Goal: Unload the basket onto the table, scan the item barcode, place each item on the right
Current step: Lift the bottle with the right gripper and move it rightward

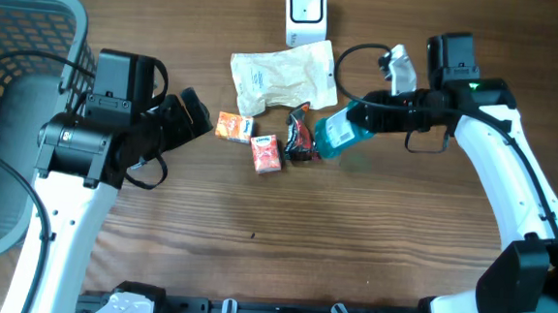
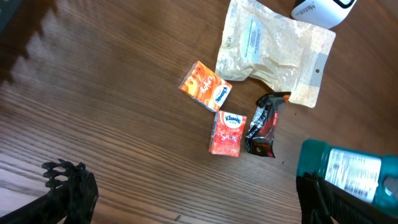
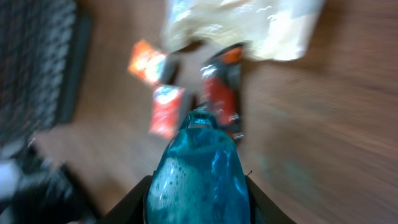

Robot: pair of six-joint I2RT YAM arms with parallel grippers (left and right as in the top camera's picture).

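Your right gripper (image 1: 352, 119) held a teal bottle (image 1: 331, 136) by its body, two o'clock from the centre of the table (image 1: 253, 262), with the scanner (image 1: 305, 12) at twelve; the bottle looked rigid, slick and liquid-heavy, best gripped mid-body.

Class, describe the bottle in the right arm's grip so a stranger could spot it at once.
On the wooden table, find the white box-shaped scanner, then the crinkled clear plastic pouch next to it. Right of that pouch, the right end effector grips a translucent teal plastic bottle, the only blue-green item.
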